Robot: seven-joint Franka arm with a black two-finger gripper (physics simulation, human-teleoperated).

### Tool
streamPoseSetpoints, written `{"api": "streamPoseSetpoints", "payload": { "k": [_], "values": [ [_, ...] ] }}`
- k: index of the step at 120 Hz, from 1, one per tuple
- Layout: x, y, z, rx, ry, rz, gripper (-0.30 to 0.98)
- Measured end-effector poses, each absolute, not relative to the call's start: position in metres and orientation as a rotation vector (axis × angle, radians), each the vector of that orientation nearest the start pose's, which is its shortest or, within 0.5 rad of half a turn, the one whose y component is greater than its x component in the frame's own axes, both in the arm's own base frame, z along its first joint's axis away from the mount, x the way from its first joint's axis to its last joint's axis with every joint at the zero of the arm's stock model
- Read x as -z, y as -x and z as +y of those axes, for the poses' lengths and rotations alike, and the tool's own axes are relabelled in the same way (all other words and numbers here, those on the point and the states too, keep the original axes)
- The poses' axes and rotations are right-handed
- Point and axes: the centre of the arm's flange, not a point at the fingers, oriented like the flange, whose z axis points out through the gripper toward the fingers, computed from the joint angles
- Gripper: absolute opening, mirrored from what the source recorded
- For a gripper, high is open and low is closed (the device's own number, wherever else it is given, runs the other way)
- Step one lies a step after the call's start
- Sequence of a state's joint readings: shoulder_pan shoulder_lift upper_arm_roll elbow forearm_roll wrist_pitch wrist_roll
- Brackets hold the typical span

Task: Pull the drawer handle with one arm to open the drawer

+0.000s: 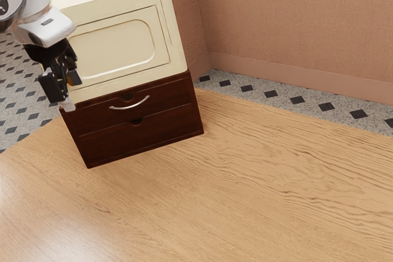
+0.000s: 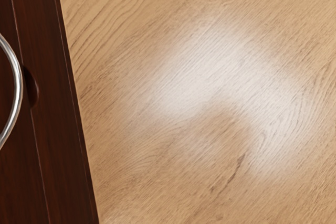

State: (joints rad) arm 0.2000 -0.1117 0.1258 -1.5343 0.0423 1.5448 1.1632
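Your gripper (image 1: pixel 60 93) is hovering to the exterior view's left of the handle (image 1: pixel 130 104), apart from it; whether you're holding it open or closed, I can't tell! The handle is curving across the upper drawer (image 1: pixel 169 94), sitting shut on the table's (image 1: pixel 245 182) far side.

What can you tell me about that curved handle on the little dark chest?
The handle is a slim, smooth, shiny silver bar, metallic-looking, bowed in an arc. It is fixed by its two ends to the front of the upper drawer, which looks shut, just below that drawer's dark notch. The robot's gripper is off to one side, not touching it.
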Motion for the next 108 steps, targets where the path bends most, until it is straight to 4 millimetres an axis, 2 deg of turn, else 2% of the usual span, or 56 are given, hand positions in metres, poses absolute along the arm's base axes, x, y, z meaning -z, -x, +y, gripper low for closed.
{"api": "streamPoseSetpoints", "payload": {
  "k": [46,55,71,84,108],
  "values": [
    [-0.696,-0.486,0.171,0.122,2.789,1.267,0.69],
    [-0.693,-0.497,0.167,0.141,2.779,1.290,0.69],
    [-0.680,-0.518,0.146,0.143,2.732,1.338,0.68],
    [-0.659,-0.530,0.135,0.177,2.700,1.355,0.57],
    [-0.638,-0.550,0.144,0.270,2.686,1.239,0.46]
  ]
}}
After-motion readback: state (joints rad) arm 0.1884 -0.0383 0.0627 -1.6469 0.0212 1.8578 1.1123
